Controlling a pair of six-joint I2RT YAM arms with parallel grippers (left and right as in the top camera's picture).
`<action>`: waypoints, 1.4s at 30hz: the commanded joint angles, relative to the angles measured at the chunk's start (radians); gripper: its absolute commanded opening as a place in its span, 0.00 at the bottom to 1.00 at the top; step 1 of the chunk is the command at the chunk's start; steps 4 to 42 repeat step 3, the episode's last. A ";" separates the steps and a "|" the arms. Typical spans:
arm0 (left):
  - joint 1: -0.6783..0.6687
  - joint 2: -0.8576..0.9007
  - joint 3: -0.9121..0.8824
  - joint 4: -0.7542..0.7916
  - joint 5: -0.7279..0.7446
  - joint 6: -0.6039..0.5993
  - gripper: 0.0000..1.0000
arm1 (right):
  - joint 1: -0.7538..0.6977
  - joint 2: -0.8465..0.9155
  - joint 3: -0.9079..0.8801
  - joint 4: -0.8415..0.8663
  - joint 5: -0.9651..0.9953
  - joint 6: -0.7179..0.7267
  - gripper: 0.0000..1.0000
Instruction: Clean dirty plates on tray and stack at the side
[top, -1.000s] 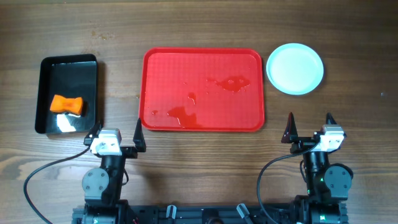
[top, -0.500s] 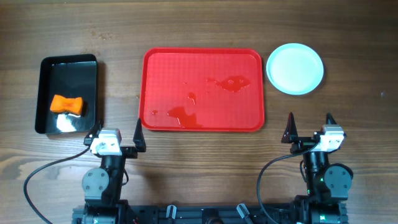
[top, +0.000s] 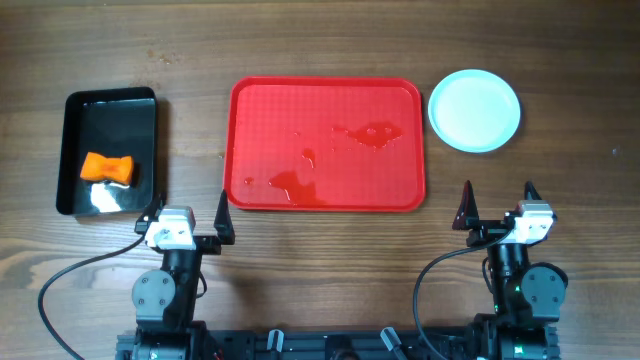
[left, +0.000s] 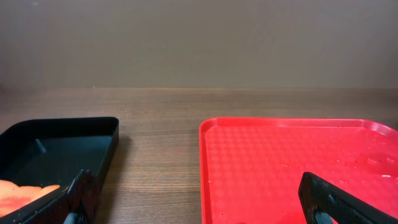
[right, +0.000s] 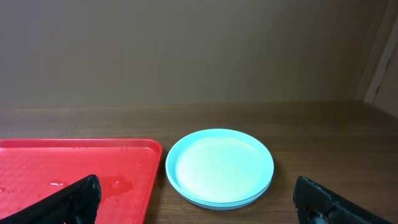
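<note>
Overhead cam: fixed above, looks straight down, far enough to fit the whole table (top: 320, 40) w/ bin (top: 110, 115), tray (top: 260, 100) and plates (top: 474, 110). L wrist cam — low, near table lvl, faces the far wall; gets bin's right part + tray's left part. R wrist cam — same height & heading, gets tray's right corner + plates. The wrist views share only the tray; overhead covers both.

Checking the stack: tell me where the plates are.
Overhead, the plates sit stacked on the table at the right, just beside the tray's far right corner, ahead of the right gripper.
</note>
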 joint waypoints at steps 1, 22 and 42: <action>0.005 -0.010 -0.006 0.002 -0.013 -0.013 1.00 | -0.003 -0.012 -0.010 0.006 0.003 0.014 1.00; 0.005 -0.011 -0.006 0.002 -0.013 -0.013 1.00 | -0.003 -0.012 -0.010 0.006 0.003 0.014 1.00; 0.005 -0.011 -0.006 0.002 -0.013 -0.013 1.00 | -0.003 -0.012 -0.010 0.006 0.003 0.014 1.00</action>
